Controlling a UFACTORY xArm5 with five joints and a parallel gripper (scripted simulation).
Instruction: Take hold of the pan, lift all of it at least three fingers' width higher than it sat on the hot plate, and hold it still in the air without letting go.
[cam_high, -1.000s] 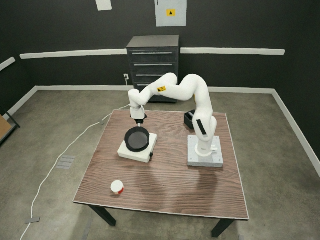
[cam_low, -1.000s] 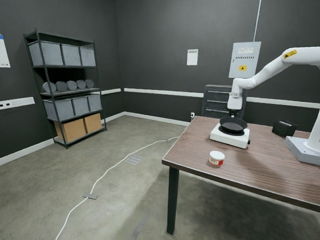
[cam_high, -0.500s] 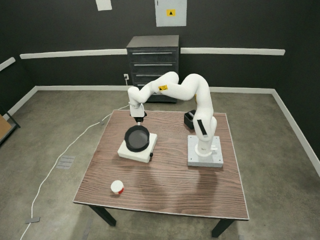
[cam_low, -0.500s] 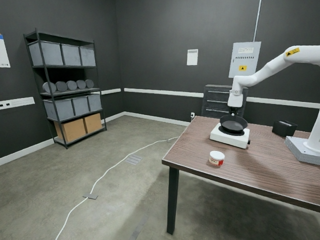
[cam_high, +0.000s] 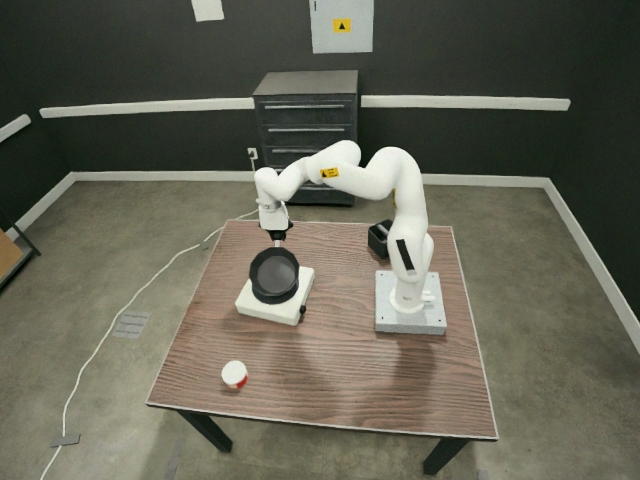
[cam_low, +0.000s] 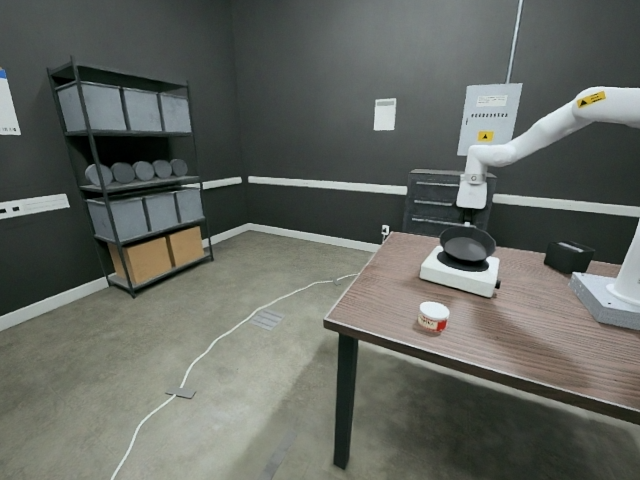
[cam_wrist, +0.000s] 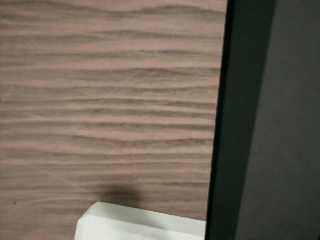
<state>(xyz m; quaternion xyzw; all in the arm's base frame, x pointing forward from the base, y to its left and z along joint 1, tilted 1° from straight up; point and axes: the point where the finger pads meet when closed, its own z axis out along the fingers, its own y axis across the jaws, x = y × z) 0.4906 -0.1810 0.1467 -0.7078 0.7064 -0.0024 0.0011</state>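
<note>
The black pan (cam_high: 273, 275) hangs tilted in the air above the white hot plate (cam_high: 275, 296), its handle end up and its far rim low. In the exterior view the pan (cam_low: 466, 243) sits clear of the hot plate (cam_low: 460, 269), whose dark burner disc shows beneath it. My gripper (cam_high: 278, 238) points straight down at the back edge of the hot plate and is shut on the pan's handle. In the wrist view the dark handle (cam_wrist: 265, 120) fills the right side, with a corner of the hot plate (cam_wrist: 140, 222) at the bottom.
A white and red cup (cam_high: 234, 374) stands near the table's front left corner. A black box (cam_high: 381, 237) sits at the back beside the arm's base (cam_high: 410, 302). A dark drawer cabinet (cam_high: 306, 129) stands behind the table.
</note>
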